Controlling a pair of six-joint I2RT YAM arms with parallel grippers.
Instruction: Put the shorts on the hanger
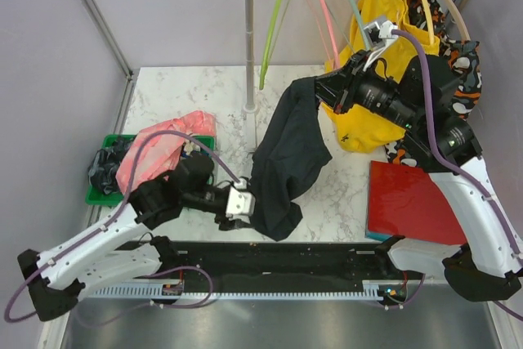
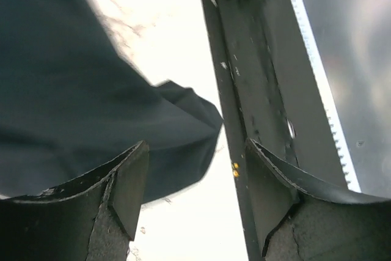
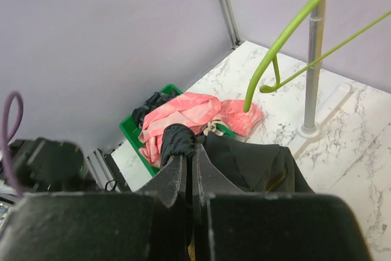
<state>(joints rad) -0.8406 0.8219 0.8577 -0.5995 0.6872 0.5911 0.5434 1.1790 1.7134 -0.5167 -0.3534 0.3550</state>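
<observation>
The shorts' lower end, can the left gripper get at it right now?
Probably yes: the left gripper is open right beside the shorts, and the left wrist view shows nothing between them.

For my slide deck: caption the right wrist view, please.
Right gripper pinches black shorts above marble table, lime green hanger beyond.

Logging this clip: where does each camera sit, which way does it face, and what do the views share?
Top external: above and behind the bases, looking down on the marble table; both arms show.
Left wrist: on the left arm, low, facing along the table's near edge; the left fingers, open, frame the shorts.
Right wrist: raised, looking down toward the green bin; the right fingers pinch the shorts.
Shared: the shorts appear in all three; the bin in top and right wrist.
</observation>
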